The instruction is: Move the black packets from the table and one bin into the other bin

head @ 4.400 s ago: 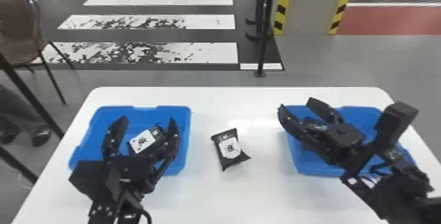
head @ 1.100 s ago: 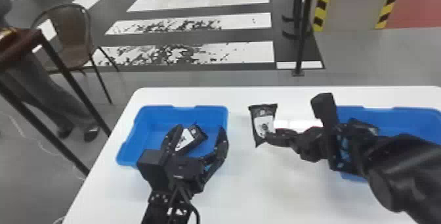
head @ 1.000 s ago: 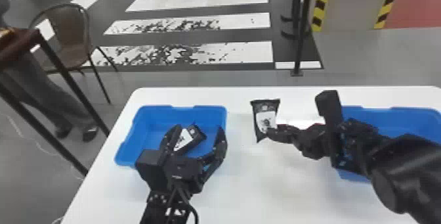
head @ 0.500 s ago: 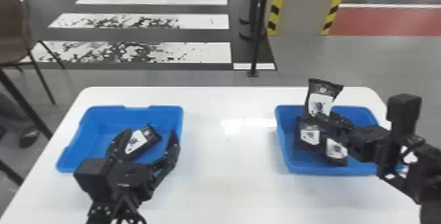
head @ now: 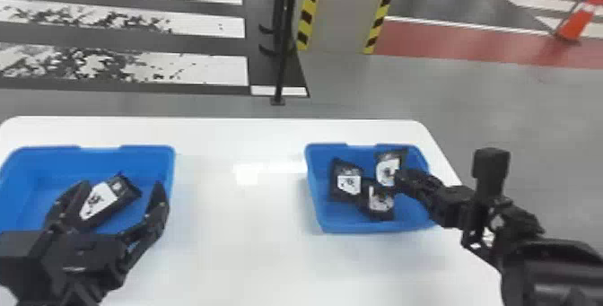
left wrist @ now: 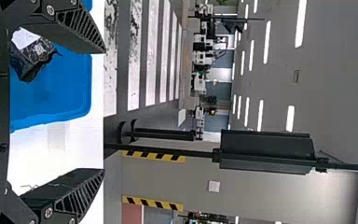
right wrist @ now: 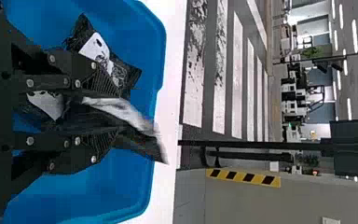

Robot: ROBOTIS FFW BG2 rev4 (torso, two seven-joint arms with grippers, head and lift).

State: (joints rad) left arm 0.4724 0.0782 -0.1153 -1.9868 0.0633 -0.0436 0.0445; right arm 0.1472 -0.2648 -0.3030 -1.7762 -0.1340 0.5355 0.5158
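Your right gripper is opening to release a black packet at the right blue bin

The white table spans the lower part of your head view, with a bin near each side. The left blue bin is on your left and holds one packet; the right blue bin has two loose packets inside it, plus the one you are releasing.

Your left gripper is over the near part of the left blue bin, its jaws wide apart with nothing clamped in them. In the head view, the left bin's packet lies slanted between those jaws, closer to the left one, which overlaps its edge; your left wrist view shows it unclamped, down in the bin.

Your right gripper comes in from the right side, its jaws opening around its packet. In your right wrist view, that packet runs between them and sticks out past the tips. You see it inside the bin's outline in the head view, but you cannot tell whether it touches the bottom.

Of the two loose ones, the farther packet lies toward the bin's left wall, and the nearer packet lies just beside it, close to the near wall.
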